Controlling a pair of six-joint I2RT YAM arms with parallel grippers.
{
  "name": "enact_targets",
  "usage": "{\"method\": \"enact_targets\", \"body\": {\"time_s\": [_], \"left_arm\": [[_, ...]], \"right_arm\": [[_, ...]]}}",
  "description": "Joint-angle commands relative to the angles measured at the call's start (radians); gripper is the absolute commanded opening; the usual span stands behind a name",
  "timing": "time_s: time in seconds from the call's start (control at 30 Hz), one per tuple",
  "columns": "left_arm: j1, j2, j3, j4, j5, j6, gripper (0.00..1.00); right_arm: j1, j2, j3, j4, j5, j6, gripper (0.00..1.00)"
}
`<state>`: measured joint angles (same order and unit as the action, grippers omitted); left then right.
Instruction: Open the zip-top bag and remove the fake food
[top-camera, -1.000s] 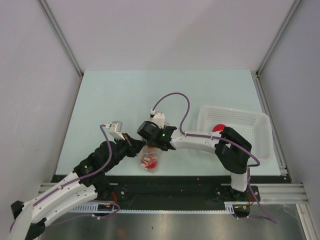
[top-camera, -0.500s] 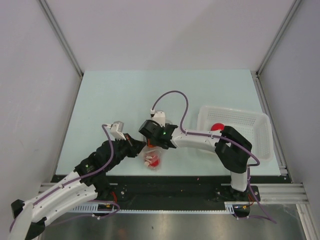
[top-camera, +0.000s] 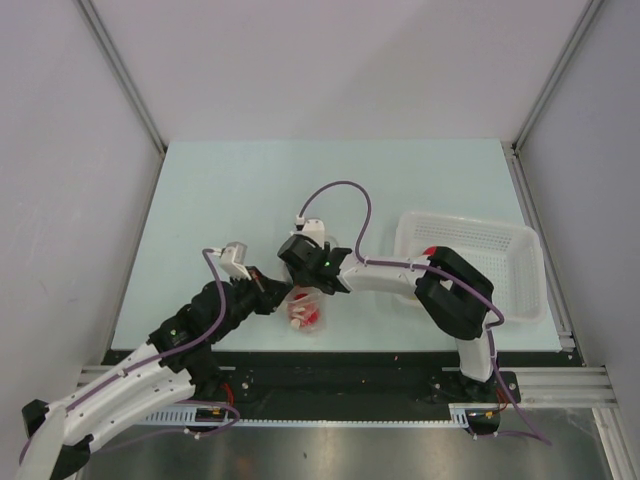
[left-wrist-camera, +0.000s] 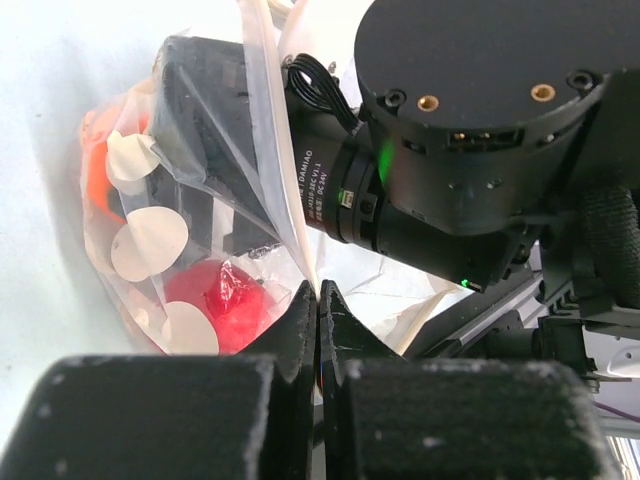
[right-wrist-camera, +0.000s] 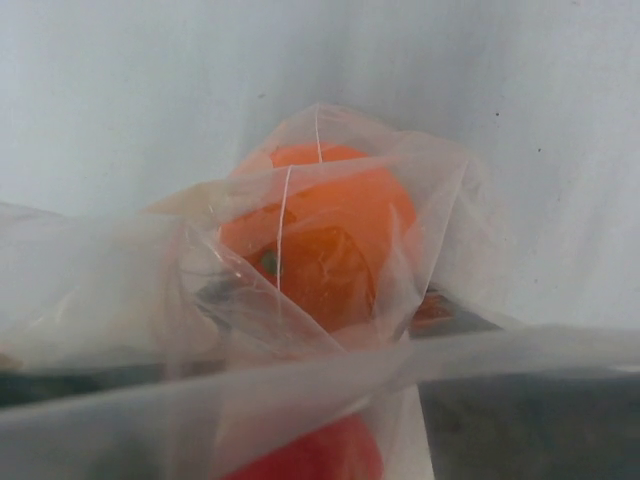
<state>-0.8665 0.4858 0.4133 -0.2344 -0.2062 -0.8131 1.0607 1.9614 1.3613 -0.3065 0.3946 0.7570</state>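
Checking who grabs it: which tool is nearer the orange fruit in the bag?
Right. The right tool reaches inside the zip-top bag, beside the orange fruit; the left tool pinches the bag's rim, outside.

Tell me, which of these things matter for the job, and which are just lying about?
In the job: zip-top bag, fake food inside it, left gripper pinching the bag's edge.
Just lying about: white basket, off to the right.
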Motion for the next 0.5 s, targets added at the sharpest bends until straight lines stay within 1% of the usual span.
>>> {"method": "enact_targets", "body": {"time_s": [0.0, 0.03, 0.1, 0.13, 0.2, 0.23, 0.3, 0.43, 0.47], "left_arm": [[-0.003, -0.013, 0.009, 0.01, 0.014, -0.017, 0.0], [-0.003, -0.015, 0.009, 0.007, 0.013, -0.015, 0.0], [-0.003, -0.016, 0.01, 0.004, 0.007, -0.015, 0.0], [-0.002, -0.015, 0.012, 0.003, 0.002, -0.015, 0.0], [-0.003, -0.018, 0.022, -0.008, -0.007, -0.012, 0.0], [-0.003, -0.019, 0.025, -0.013, -0.019, -0.009, 0.0], [-0.003, -0.021, 0.042, -0.031, -0.033, 0.0, 0.0], [-0.003, -0.029, 0.082, -0.074, -0.068, 0.034, 0.0], [-0.003, -0.03, 0.088, -0.08, -0.078, 0.04, 0.0]], "right_arm": [[-0.001, 0.005, -0.004, 0.03, 0.039, -0.044, 0.58], [0.004, -0.004, -0.001, 0.023, 0.047, -0.05, 0.49], [0.012, -0.028, 0.012, 0.007, 0.058, -0.061, 0.42], [0.022, -0.039, 0.016, -0.017, 0.059, -0.059, 0.35], [0.036, -0.073, 0.032, -0.046, 0.07, -0.053, 0.29], [0.047, -0.088, 0.041, -0.092, 0.072, -0.042, 0.23], [0.05, -0.113, 0.055, -0.146, 0.049, -0.012, 0.19], [0.061, -0.229, 0.033, -0.19, 0.047, 0.018, 0.09], [0.064, -0.251, 0.024, -0.198, 0.049, 0.019, 0.08]]}}
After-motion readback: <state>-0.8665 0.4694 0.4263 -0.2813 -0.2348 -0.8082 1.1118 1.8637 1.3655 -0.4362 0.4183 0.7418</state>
